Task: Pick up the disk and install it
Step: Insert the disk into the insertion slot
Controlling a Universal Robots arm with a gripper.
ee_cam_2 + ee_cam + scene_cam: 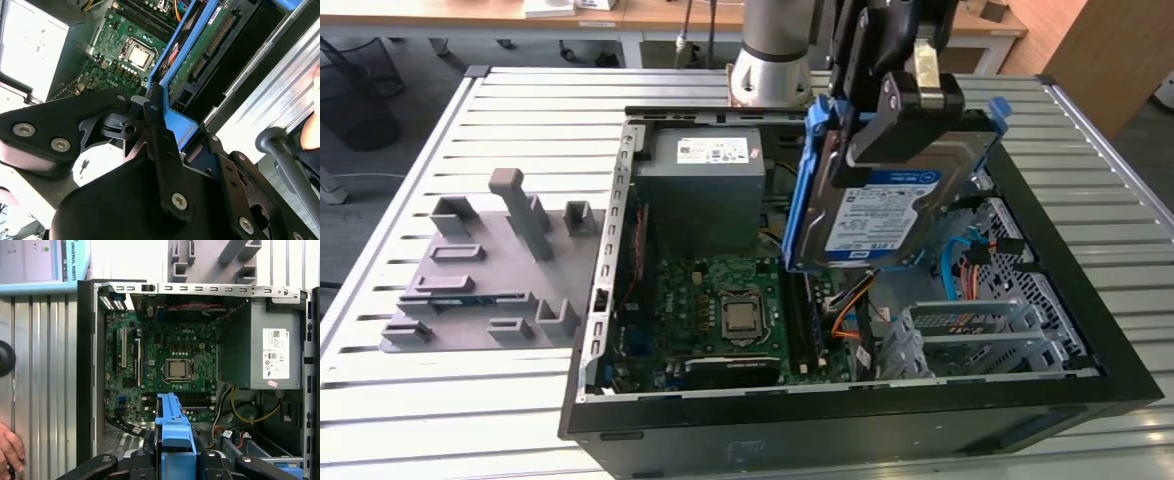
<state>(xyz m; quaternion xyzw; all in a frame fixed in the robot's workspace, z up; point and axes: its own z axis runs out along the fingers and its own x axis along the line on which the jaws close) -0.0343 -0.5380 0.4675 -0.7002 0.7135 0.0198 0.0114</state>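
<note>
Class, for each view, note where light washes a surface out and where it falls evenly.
Second wrist view: glare bleaches the power supply white and the table shines, while the gripper, shut on the disk, looks dark. First wrist view: even light on the motherboard. Exterior view: soft light, no glare on the disk.

My gripper (903, 140) with the disk (881, 215) has open air over the motherboard (720, 300); power supply (707, 195), orange cables (854, 292) and grey cage (967, 335) crowd the rest.
</note>
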